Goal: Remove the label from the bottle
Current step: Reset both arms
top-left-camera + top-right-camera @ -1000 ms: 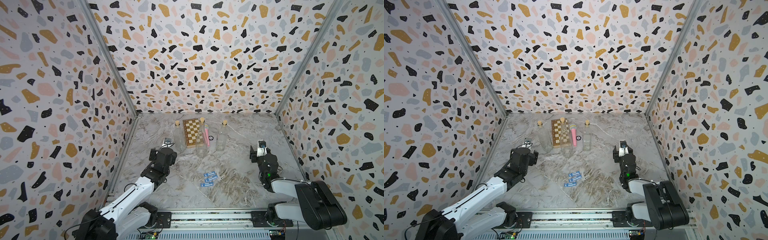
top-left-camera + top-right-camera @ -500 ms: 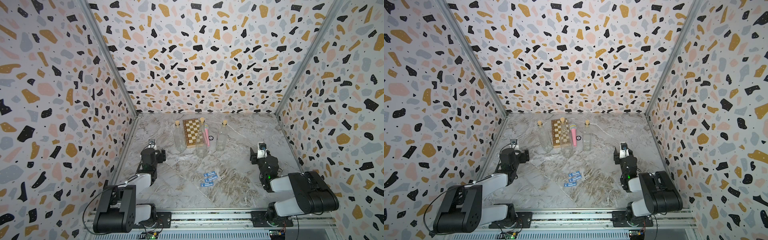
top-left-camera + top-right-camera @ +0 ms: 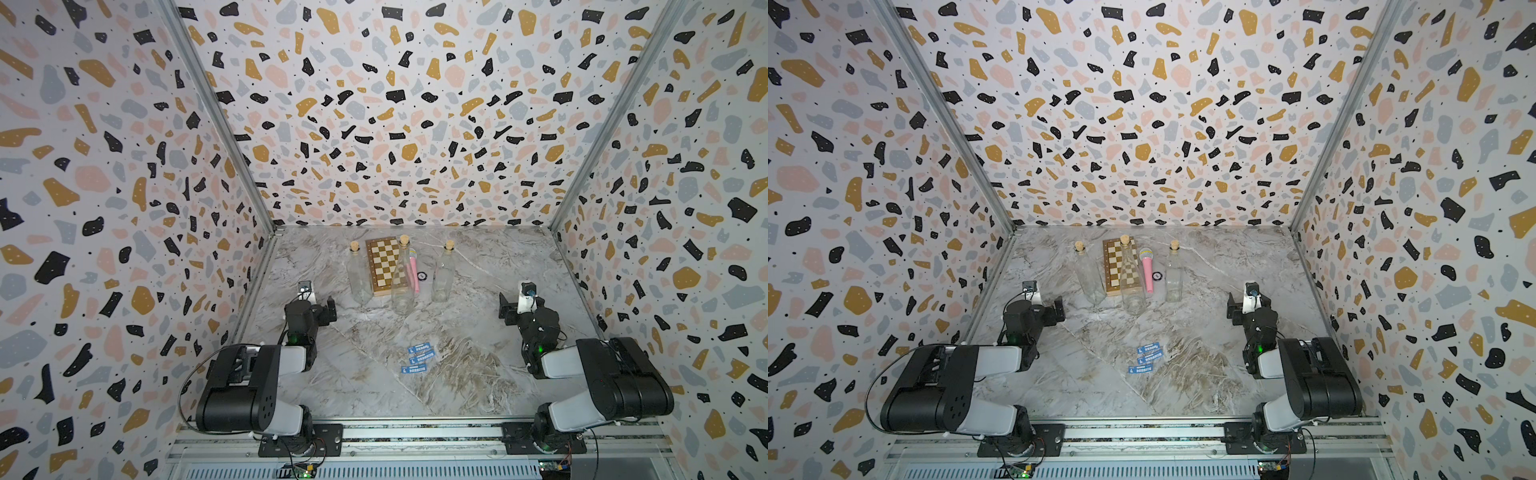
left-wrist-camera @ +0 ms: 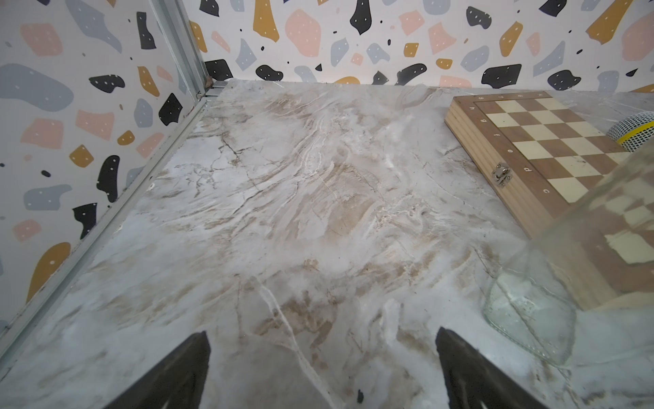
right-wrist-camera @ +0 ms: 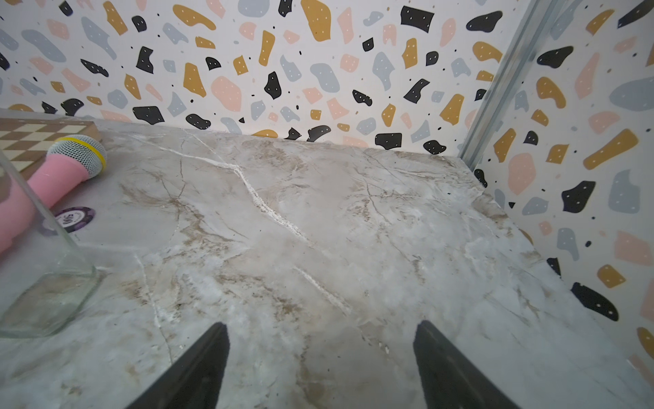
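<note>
Three clear glass bottles with cork stoppers stand upright at the back of the table: a left bottle (image 3: 359, 276) (image 3: 1092, 280), a middle bottle (image 3: 402, 286) (image 3: 1133, 291) and a right bottle (image 3: 442, 276) (image 3: 1173, 280). No label shows on any of them. Three small blue labels (image 3: 419, 358) (image 3: 1148, 359) lie flat on the table nearer the front. My left gripper (image 3: 329, 309) (image 4: 320, 336) is open over bare table, the left bottle's base (image 4: 531, 311) beside it. My right gripper (image 3: 508, 309) (image 5: 320, 327) is open and empty too, apart from the right bottle (image 5: 46, 294).
A wooden chessboard (image 3: 384, 266) (image 4: 541, 148) lies behind the bottles. Next to it are a pink toy microphone (image 3: 1146, 270) (image 5: 56, 173) and a poker chip (image 5: 72, 217). Patterned walls close the table on three sides. Both arms are folded low near the front rail.
The left arm has folded back toward its base, pulling in from its reach. Both grippers' jaws have spread wider. Bottles and labels have not moved.
</note>
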